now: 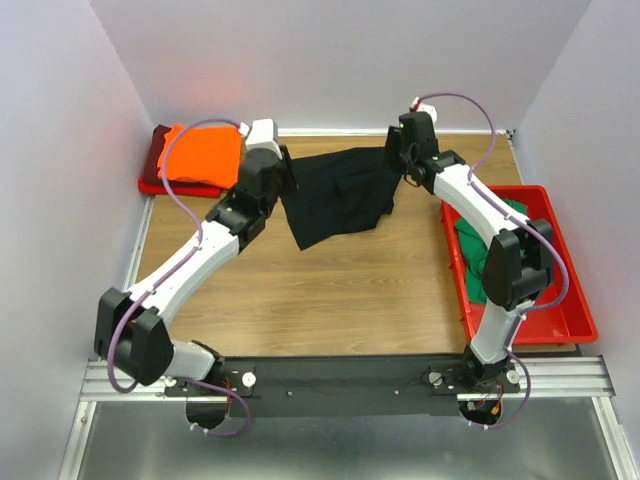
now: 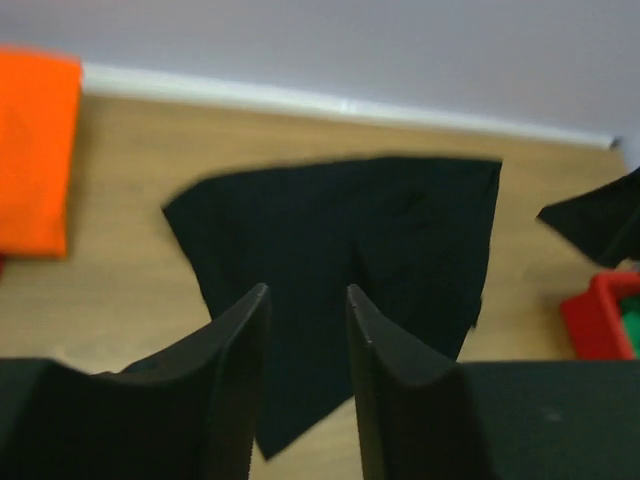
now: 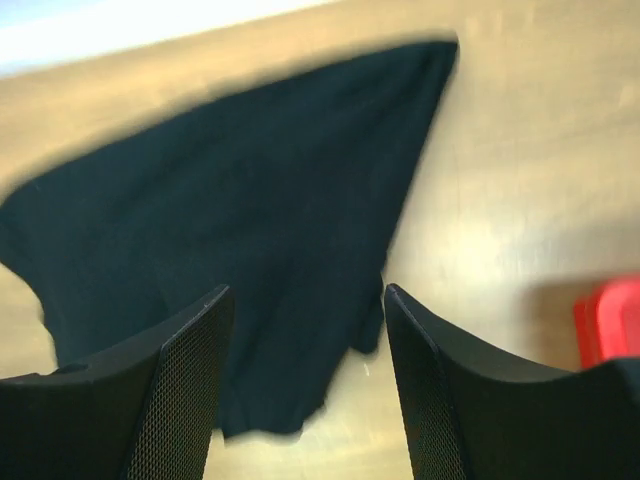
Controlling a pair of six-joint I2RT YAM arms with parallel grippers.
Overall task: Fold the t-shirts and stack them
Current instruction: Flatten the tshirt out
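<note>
Bin (image 1: 580,318): green t-shirt (image 1: 468,262) inside | left pincer (image 2: 306,292), right pincer (image 3: 306,290): both parted, empty

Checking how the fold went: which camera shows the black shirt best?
Top external: nearly the whole black shirt shows, outline and all. The left wrist view shows most of it, its near edge behind the left fingers. The right wrist view is blurred and crops it.

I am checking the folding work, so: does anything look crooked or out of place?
Yes. The black t-shirt lies askew at the far middle of the table, an uneven slanted shape with a corner pointing toward the near edge, not a neat rectangle. The orange t-shirt at far left looks neatly folded.
</note>
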